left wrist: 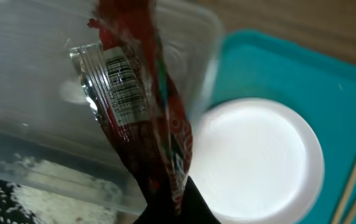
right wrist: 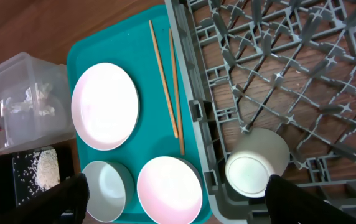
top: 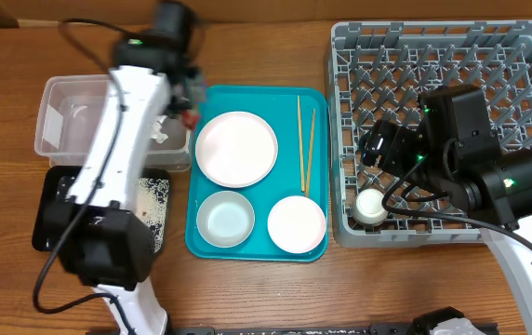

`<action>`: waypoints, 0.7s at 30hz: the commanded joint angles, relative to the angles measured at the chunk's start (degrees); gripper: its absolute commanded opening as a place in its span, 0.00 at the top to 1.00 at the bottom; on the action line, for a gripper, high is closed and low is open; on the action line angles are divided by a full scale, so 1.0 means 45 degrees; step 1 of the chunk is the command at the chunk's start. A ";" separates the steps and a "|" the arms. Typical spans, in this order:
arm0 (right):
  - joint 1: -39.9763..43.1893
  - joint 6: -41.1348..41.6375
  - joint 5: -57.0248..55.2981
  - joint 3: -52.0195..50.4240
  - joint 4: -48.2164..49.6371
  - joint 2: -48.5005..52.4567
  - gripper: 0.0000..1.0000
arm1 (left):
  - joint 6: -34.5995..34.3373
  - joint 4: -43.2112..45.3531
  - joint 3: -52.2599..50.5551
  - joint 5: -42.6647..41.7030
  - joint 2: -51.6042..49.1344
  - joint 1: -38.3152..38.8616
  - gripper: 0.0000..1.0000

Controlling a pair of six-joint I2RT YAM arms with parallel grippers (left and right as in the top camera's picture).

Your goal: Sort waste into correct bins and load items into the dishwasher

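Note:
My left gripper is shut on the crumpled red snack wrapper and holds it over the right edge of the clear tub, next to the round plate. Rice grains lie on the black tray. The plate, a grey bowl, a pink bowl and chopsticks lie on the teal tray. A small white cup sits upside down in the grey dish rack. My right gripper is open and empty above the rack's left side, above the cup.
The clear tub holds a few white scraps. The rack's upright pegs stand in rows behind the cup. Bare wooden table runs along the front edge.

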State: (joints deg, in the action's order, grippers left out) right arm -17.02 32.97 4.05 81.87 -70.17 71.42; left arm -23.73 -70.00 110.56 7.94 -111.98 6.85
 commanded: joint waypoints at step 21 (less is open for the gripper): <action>-0.0029 -0.0039 -0.1083 0.0141 0.0529 0.0015 0.00 | 0.2710 -0.3531 0.1287 -0.0209 0.5085 0.1370 0.12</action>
State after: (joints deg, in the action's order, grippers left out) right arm -17.02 32.91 -0.08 81.87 -68.16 71.53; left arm -13.04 -84.62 115.28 7.22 -94.04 11.57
